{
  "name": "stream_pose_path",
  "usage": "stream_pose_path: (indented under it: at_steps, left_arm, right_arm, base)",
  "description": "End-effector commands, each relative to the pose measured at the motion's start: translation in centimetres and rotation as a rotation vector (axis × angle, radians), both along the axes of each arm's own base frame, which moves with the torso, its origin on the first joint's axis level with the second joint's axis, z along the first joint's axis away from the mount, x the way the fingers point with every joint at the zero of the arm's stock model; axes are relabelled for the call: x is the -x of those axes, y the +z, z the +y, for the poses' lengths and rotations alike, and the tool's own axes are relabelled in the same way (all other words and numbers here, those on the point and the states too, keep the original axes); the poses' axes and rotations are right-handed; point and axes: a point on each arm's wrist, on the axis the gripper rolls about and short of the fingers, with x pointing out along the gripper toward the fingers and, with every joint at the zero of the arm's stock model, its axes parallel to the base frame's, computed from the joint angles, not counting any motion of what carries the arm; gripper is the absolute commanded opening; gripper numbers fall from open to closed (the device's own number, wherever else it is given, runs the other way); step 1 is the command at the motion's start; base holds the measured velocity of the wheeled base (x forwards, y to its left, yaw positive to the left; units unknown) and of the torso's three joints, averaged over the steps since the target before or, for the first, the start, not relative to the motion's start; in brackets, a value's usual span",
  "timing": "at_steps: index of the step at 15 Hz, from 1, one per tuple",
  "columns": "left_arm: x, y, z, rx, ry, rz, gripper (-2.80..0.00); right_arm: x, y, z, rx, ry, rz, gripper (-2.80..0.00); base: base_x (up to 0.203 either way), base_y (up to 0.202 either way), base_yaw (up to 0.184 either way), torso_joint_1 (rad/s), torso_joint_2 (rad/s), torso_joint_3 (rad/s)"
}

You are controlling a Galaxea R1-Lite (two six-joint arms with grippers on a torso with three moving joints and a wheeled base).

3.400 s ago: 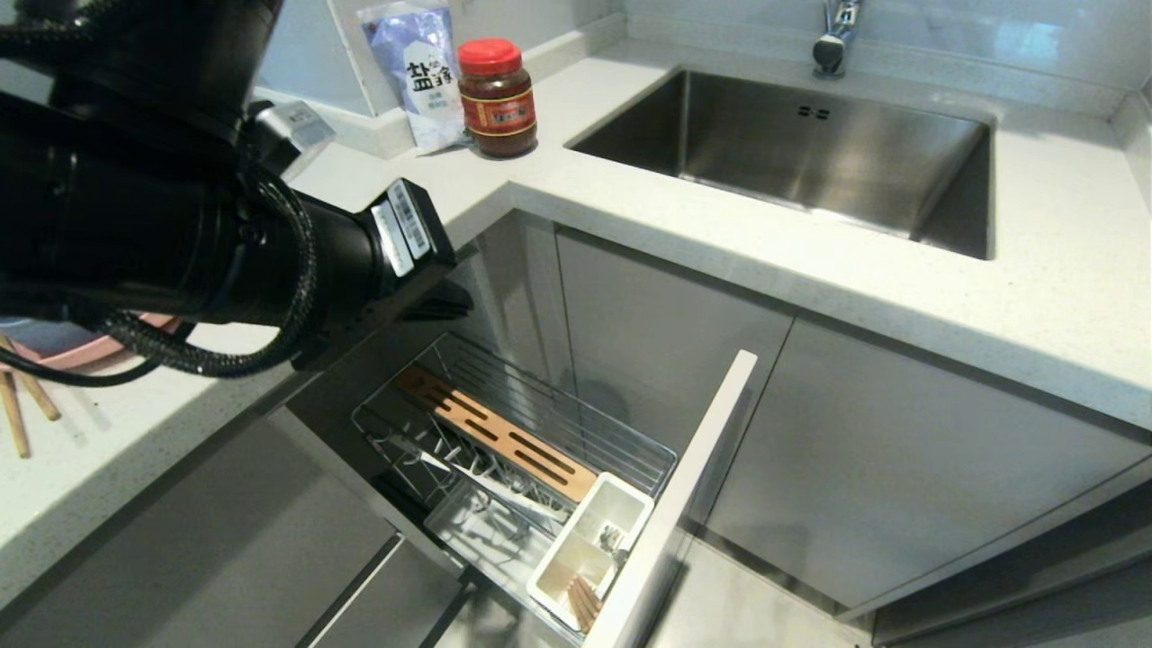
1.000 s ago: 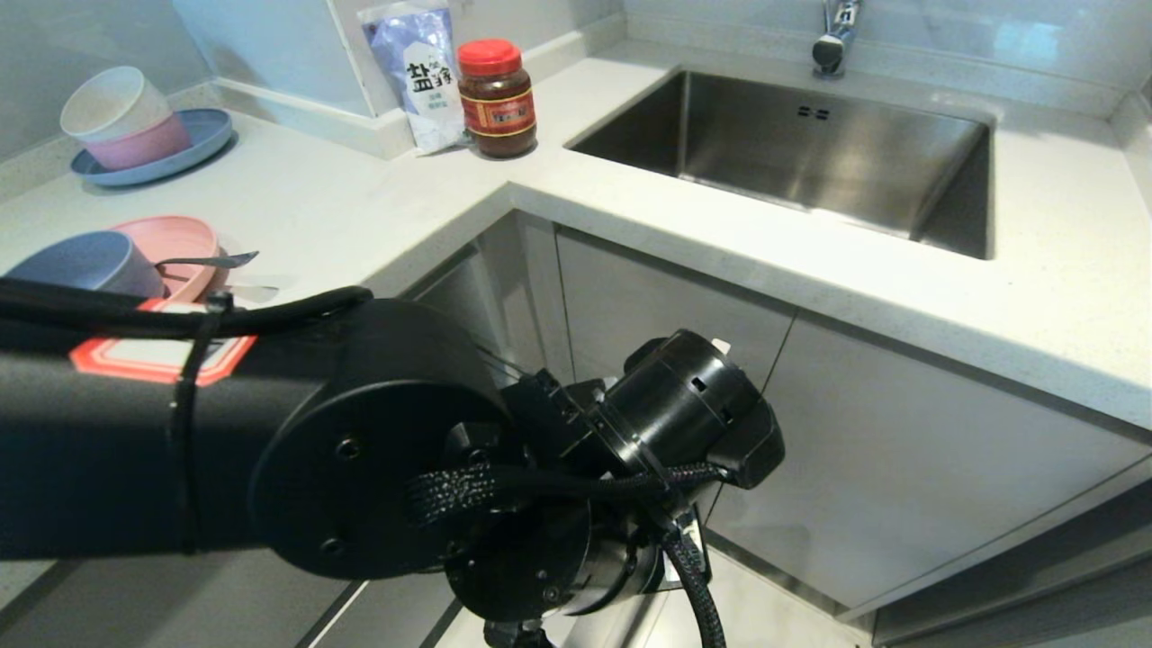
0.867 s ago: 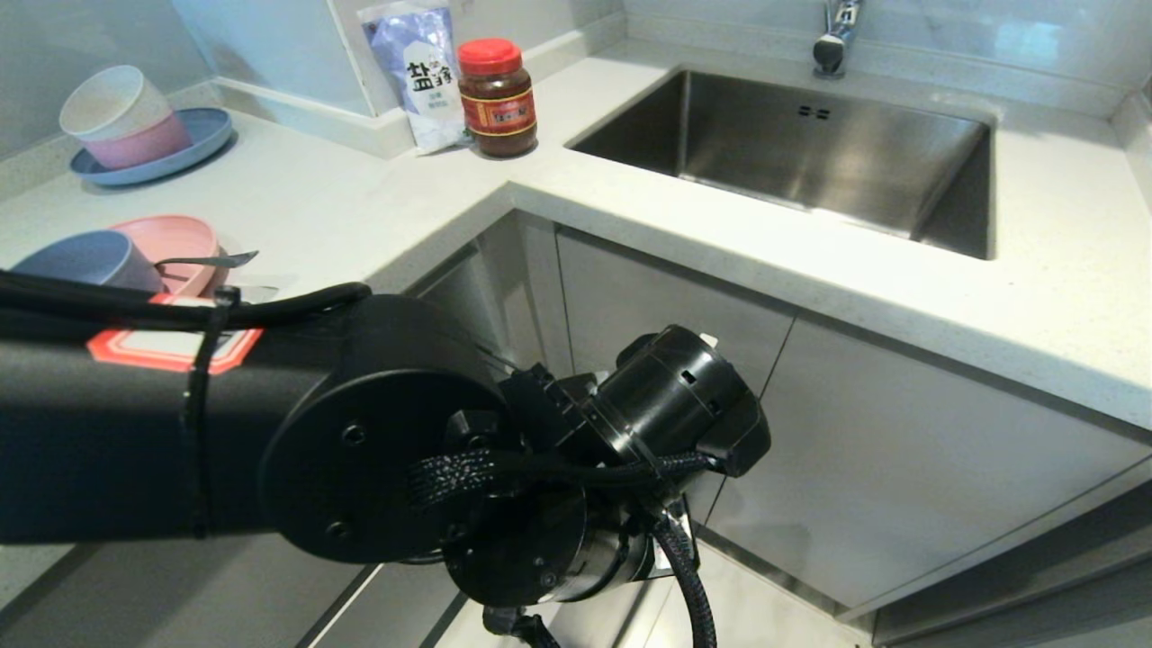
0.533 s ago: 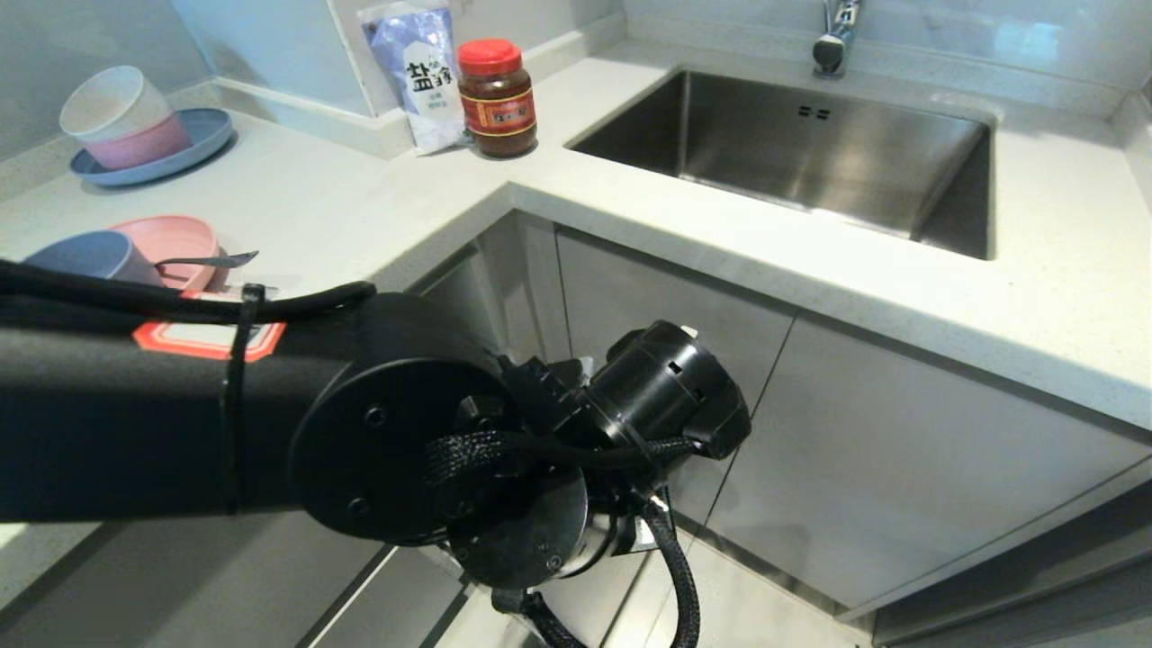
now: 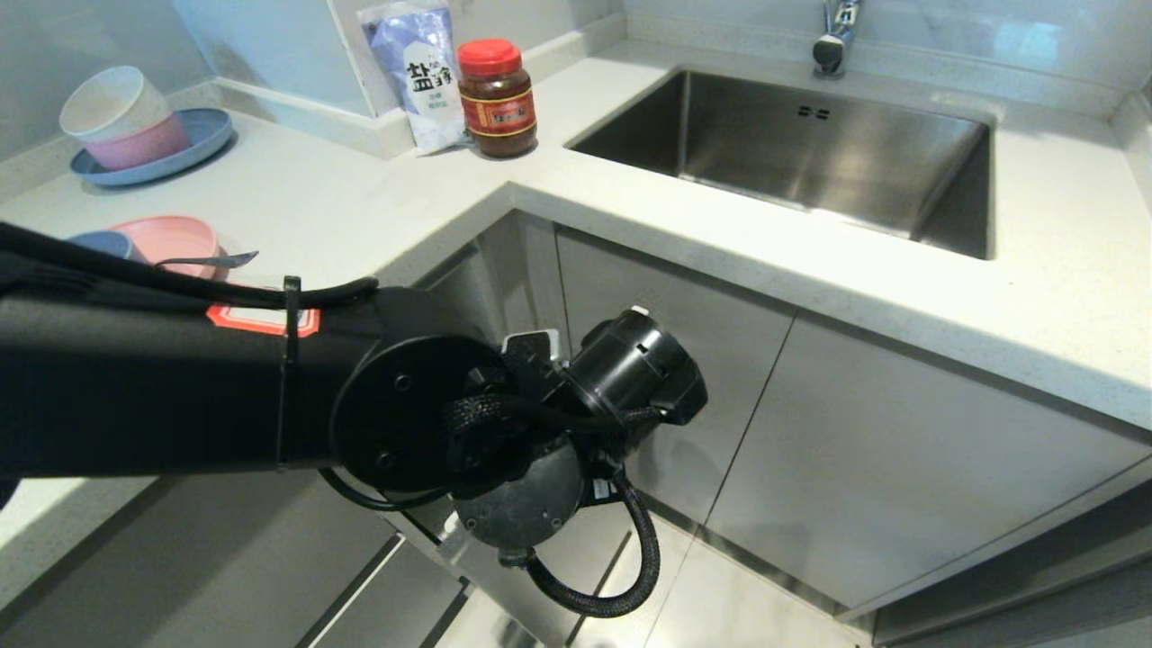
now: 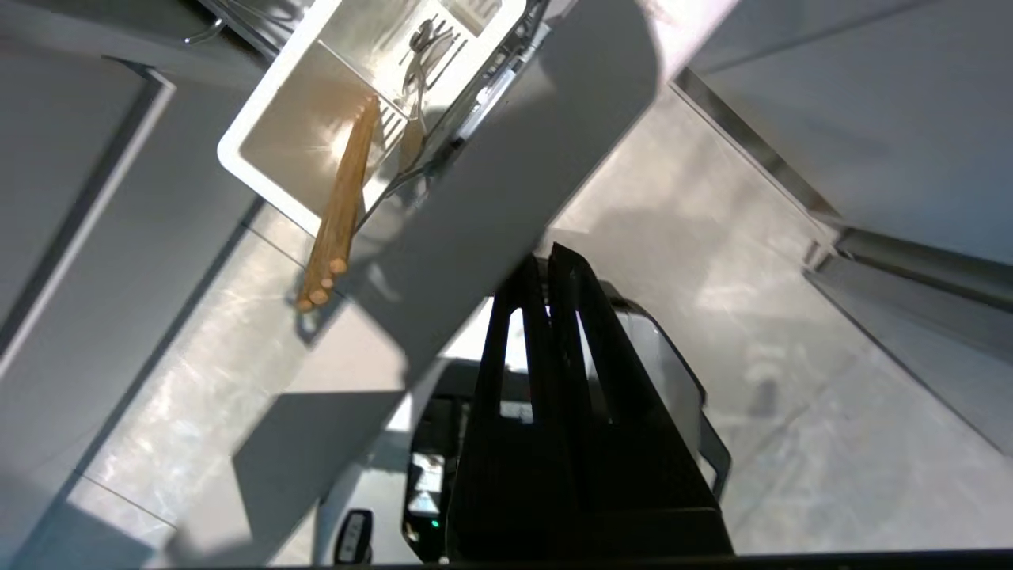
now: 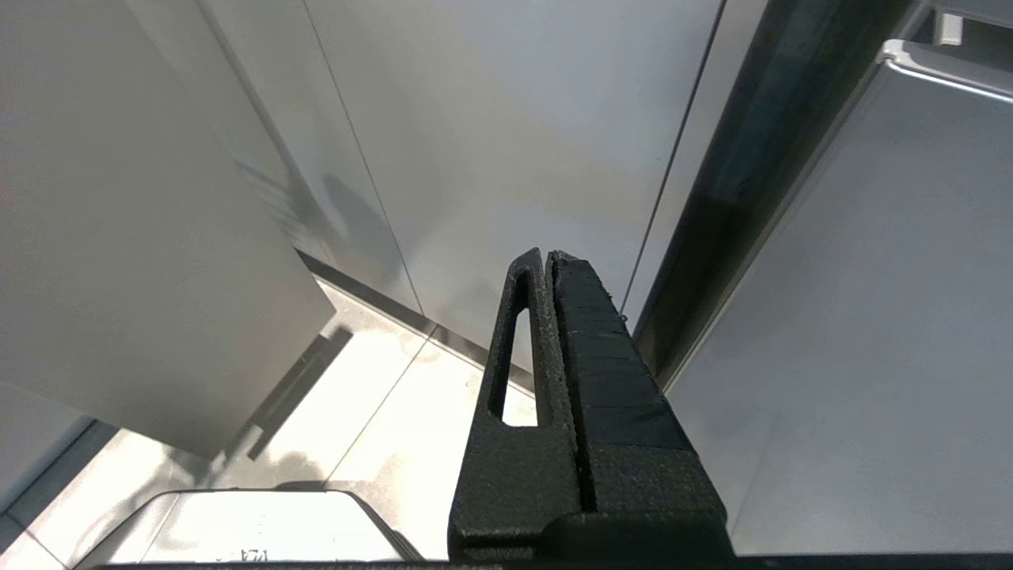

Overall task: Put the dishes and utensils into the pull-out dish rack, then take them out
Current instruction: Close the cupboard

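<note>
Left gripper (image 6: 550, 257): fingers pressed together, empty, tips at the grey front panel (image 6: 506, 174) of the pull-out dish rack.
White cutlery cup (image 6: 261, 162): just behind the panel; chopsticks (image 6: 336, 214) leaning out over its rim.
Right gripper (image 7: 546, 257): fingers closed, empty, low beside cabinet doors.
Desk (image 5: 342, 198): pink plate (image 5: 175, 238), blue-grey bowl (image 5: 99, 241) on it, spoon (image 5: 207, 261) at the plate's rim.
Farther: stacked bowls (image 5: 126, 117), jar (image 5: 496, 97), sink (image 5: 801, 153).

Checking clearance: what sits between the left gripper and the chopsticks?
The rack's grey front panel crosses between the left gripper and the chopsticks, seen in the left wrist view.
</note>
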Motion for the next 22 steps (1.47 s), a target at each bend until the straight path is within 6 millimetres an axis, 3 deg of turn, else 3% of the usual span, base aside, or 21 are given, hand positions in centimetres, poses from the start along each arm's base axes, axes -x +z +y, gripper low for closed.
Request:
stream_pose_path:
  at_steps: [1, 22]
  left_arm:
    - [-0.8, -0.1, 0.6, -0.025, 0.033, -0.015, -2.8]
    - [-8.5, -0.4, 7.3, -0.301, 0.261, -0.091, -2.8]
  right_arm:
    - [0.0, 0.0, 0.0, 0.0, 0.001, -0.003, -2.8]
    - [0.0, -0.1, 0.0, 0.0, 0.0, -0.002, -2.8]
  base:
    - [0.0, 0.0, 0.0, 0.0, 0.0, 0.0]
    - [0.0, 0.0, 0.0, 0.0, 0.0, 0.0]
